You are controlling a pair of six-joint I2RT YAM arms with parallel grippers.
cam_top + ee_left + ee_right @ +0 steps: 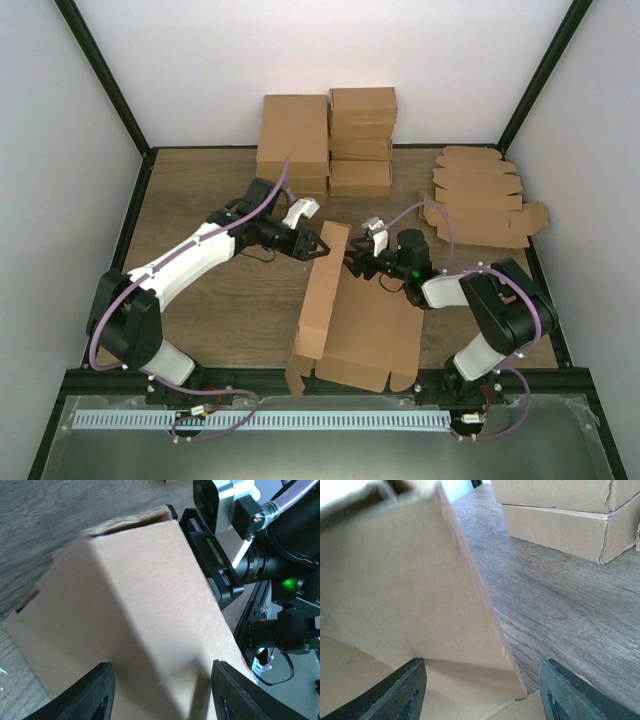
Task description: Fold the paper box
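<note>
Near the worktop's (pixel 200 190) front edge, the paper box (pixel 365 335) has one flap (pixel 322 295) upright. The left tool (pixel 318 243) and right tool (pixel 350 262) flank its far end, fingers spread apart.

Two stacks of closed cardboard boxes (pixel 293 135) stand side by side at the far middle of the wooden surface (pixel 200 200). A pile of flat cardboard blanks (pixel 480 200) lies at the far right.

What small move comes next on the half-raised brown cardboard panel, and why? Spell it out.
Probably nudge the left gripper rightward, pressing the raised brown cardboard panel further over its crease. It stands tilted between both open grippers, the right gripper on its other side, while the rest of the blank lies flat.
</note>
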